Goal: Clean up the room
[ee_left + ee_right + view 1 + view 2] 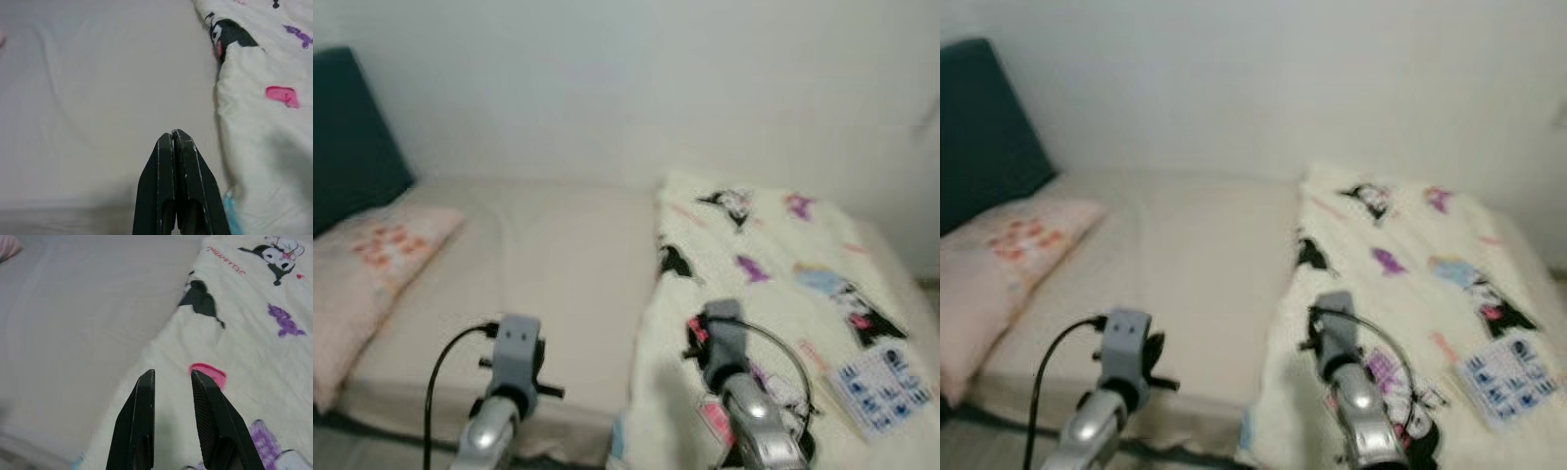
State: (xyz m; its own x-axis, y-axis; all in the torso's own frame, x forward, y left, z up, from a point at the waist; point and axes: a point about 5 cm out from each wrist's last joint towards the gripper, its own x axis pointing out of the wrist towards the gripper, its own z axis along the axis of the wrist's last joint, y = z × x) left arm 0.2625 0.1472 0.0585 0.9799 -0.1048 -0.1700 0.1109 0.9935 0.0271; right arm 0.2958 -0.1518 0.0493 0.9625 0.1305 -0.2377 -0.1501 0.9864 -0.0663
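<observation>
A plain white wall (636, 88) backs a bed (558, 264) covered in a beige sheet, seen slightly blurred from the head camera. A dark teal headboard (347, 137) stands at the bed's left end, and a pink pillow (372, 269) with orange flowers lies along that end, near the front edge. A cream fleece blanket (764, 294) printed with black-and-white cartoon figures, purple shapes and pink patches covers the right half of the bed, its left border running from the wall side to the front edge, where it hangs over. A white panel with blue pictures (883, 384) shows on the blanket near the bed's front right corner.

The left gripper (174, 139) hovers above the bare sheet just beside the blanket's border, its two black fingers pressed together with nothing between them. The right gripper (172, 377) hovers above the blanket close to that same border, fingers a narrow gap apart and holding nothing.
</observation>
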